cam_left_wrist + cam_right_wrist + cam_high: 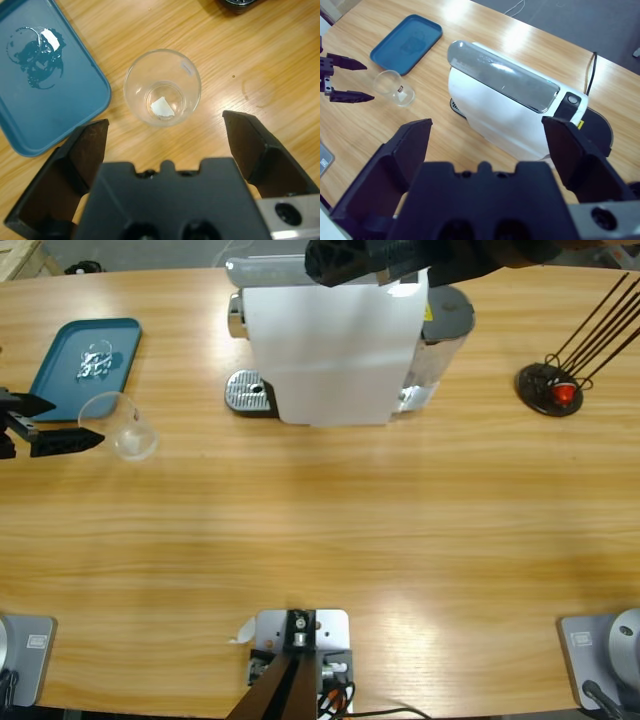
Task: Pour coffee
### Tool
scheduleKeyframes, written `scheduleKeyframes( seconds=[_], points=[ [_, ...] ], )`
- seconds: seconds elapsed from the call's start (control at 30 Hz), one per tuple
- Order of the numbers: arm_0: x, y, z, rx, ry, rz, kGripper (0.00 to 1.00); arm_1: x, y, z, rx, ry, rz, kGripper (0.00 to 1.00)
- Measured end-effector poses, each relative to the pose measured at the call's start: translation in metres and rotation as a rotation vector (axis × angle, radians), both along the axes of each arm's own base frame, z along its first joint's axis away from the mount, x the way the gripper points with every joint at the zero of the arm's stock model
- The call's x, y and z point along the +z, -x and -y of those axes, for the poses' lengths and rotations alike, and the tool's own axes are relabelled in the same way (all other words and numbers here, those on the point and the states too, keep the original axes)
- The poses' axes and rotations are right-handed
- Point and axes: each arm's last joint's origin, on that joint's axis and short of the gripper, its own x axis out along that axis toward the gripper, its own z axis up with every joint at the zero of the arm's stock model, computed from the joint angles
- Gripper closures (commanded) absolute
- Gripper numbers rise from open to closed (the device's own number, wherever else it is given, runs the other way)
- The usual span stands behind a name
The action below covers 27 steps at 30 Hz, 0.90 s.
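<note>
A clear glass cup stands upright on the wooden table, just right of a blue tray. My left gripper comes in from the left edge, open, with its tips just short of the cup. From the left wrist view the cup sits beyond the open left gripper and shows only a white label at its bottom. The coffee is out of view. My right gripper is open and hovers above the white coffee machine, holding nothing.
The coffee machine has a metal drip tray on its left side. A black capsule stand with a red capsule sits at the far right. The blue tray has wet marks. The right arm's black wrist hangs over the machine.
</note>
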Motion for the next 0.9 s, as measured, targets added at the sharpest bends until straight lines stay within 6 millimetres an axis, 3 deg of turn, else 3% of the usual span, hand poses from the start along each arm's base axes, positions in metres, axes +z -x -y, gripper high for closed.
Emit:
scheduleKeyframes(
  seconds=[0.4,0.43,0.5,0.53,0.9],
  points=[
    [-0.027,-0.026,0.009,0.0,-0.018,-0.056,0.034,-0.002,0.0,0.0,-0.004,0.004,-0.003,0.0],
    [-0.03,-0.027,0.009,-0.002,-0.018,-0.064,0.064,-0.002,0.0,0.0,-0.004,0.003,-0.003,0.0],
    [-0.033,-0.027,0.009,-0.004,-0.018,-0.072,0.239,-0.002,0.0,0.0,-0.006,-0.002,-0.004,0.0],
    [-0.033,-0.028,0.01,-0.005,-0.016,-0.074,0.276,-0.002,0.0,0.0,-0.008,-0.006,-0.004,0.0],
    [-0.043,-0.029,0.012,-0.028,0.014,-0.085,0.249,-0.002,-0.001,-0.001,-0.011,-0.016,-0.002,0.0]
  ],
)
